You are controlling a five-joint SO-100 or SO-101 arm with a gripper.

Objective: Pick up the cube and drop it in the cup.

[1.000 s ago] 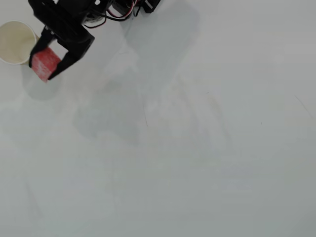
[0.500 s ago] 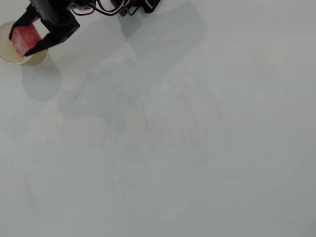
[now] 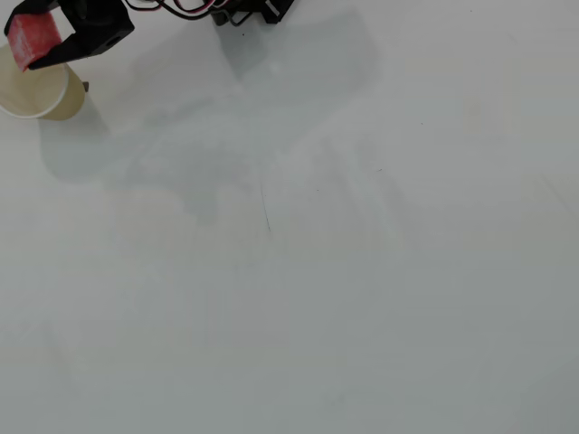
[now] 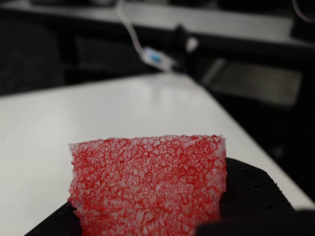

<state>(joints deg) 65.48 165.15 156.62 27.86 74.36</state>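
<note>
The cube [image 3: 34, 38] is held clear of the table [image 3: 326, 271], clamped between the black fingers of the gripper [image 3: 36, 41] at the top left corner of the overhead view. In the wrist view the cube [image 4: 147, 189] fills the lower middle of the picture, its red, netted face upright, with dark gripper parts seen at its lower corners. The cup [image 3: 34, 90] stands upright on the table just below the cube in the overhead view, and the cube's lower edge overlaps the far side of the cup's rim.

The pickup is judged to be done, and the carry nearly so. The release is not yet made: the cube appears to sit over the rim's edge rather than over the middle of the mouth, so a small correction toward the cup's centre is probably needed before the fingers are opened.
</note>
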